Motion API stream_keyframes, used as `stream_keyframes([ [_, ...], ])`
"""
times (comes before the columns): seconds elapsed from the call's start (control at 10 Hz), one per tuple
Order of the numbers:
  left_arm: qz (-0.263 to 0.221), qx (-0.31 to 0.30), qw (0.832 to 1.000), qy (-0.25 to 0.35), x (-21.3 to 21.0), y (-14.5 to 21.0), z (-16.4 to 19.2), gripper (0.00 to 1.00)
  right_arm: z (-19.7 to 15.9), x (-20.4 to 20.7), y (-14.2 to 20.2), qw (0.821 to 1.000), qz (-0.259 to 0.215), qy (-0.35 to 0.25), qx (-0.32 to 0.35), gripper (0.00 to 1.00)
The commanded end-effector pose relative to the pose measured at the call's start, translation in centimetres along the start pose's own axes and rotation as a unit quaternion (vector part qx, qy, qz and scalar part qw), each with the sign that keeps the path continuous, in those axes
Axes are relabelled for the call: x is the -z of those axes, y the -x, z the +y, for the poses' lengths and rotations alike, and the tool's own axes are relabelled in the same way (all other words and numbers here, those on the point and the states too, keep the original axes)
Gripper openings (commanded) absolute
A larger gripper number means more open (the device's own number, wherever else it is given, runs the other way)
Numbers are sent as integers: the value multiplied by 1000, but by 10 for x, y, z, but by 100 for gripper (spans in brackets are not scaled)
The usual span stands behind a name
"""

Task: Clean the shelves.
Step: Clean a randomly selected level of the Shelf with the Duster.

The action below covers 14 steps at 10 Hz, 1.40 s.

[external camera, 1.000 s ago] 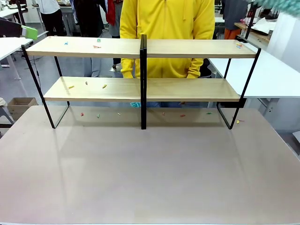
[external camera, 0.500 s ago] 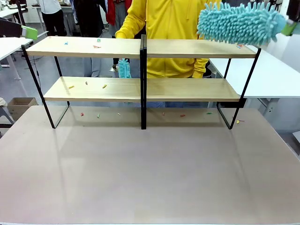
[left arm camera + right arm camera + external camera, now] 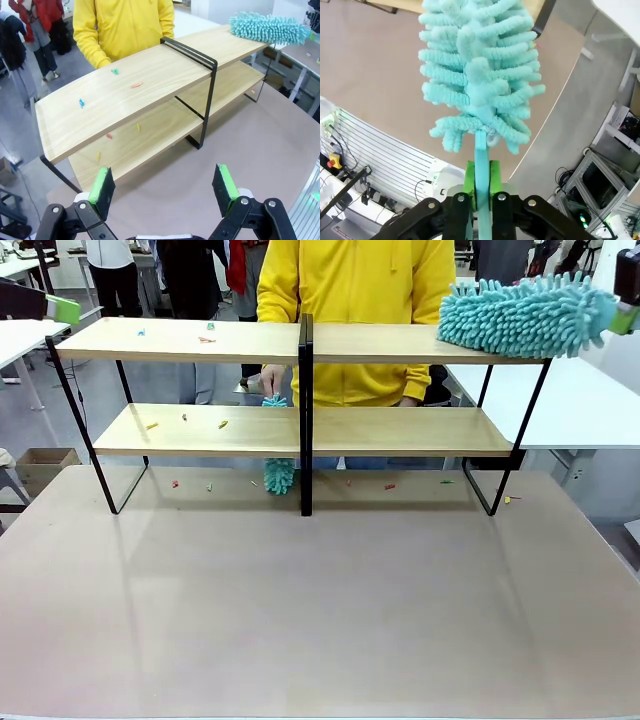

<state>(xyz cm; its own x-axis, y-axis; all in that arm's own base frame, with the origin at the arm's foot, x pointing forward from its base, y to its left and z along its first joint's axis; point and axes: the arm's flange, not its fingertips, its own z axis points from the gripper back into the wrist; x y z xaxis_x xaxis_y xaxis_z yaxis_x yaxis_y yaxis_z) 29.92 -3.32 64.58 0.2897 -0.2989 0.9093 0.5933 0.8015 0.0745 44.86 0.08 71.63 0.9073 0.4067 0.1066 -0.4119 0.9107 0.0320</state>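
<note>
From the front, the shelves [image 3: 400,430] stand across the far half of the surface [image 3: 320,600], and my right end effector holds a big teal duster [image 3: 525,315] on the right end of the top board [image 3: 180,340]. Behind them a person [image 3: 355,290] in yellow has a hand [image 3: 272,375] on a small duster [image 3: 280,477] that hangs down past the lower board. Coloured scraps [image 3: 222,424] dot both boards on the left half. Over to the left wrist view: the left end effector [image 3: 162,172] hovers above the surface in front of the rack's near end, jaws spread wide, nothing in them. The top board's scraps show plainly here, with the big duster away at the far end. Now the right wrist view: the right end effector [image 3: 481,192] is clamped tight on the duster's thin handle [image 3: 481,150], the fluffy head fanning out beyond. To my eye these shelves are stiff but light, smooth wood on a thin black frame, so a hard shove could skid or rock them. Light strokes look wiser. If they need steadying, I'd take the centre post [image 3: 305,410] or an end bar of the frame, not a board edge.
</note>
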Motion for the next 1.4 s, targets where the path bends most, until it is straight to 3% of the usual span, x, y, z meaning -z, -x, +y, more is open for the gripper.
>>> stream_keyframes([
  [0.0, 0, 5, 1000, 0, -1, 2, 0, 100, 0, -1, 2, 999, 6, 22, 31, 12],
  [0.2, 0, 5, 1000, 0, -1, 2, 0, 100, -1, -7, 8, 985, 0, 127, 119, 12],
  [0.5, 0, 5, 1000, 0, -1, 2, 0, 100, 11, -13, 14, 983, -72, 152, 76, 12],
  [0.7, 0, 5, 1000, 0, -1, 2, 0, 100, 13, -14, 15, 994, -84, 69, 27, 12],
  [1.0, 0, 5, 1000, 0, -1, 2, 0, 100, -11, -25, 28, 995, -89, -34, 8, 12],
  [1.2, 0, 5, 1000, 0, -1, 2, 0, 100, -29, -44, 54, 979, -94, -168, -73, 12],
  [1.3, 0, 5, 1000, 0, -1, 2, 0, 100, -44, -62, 81, 955, -103, -250, -122, 12],
])
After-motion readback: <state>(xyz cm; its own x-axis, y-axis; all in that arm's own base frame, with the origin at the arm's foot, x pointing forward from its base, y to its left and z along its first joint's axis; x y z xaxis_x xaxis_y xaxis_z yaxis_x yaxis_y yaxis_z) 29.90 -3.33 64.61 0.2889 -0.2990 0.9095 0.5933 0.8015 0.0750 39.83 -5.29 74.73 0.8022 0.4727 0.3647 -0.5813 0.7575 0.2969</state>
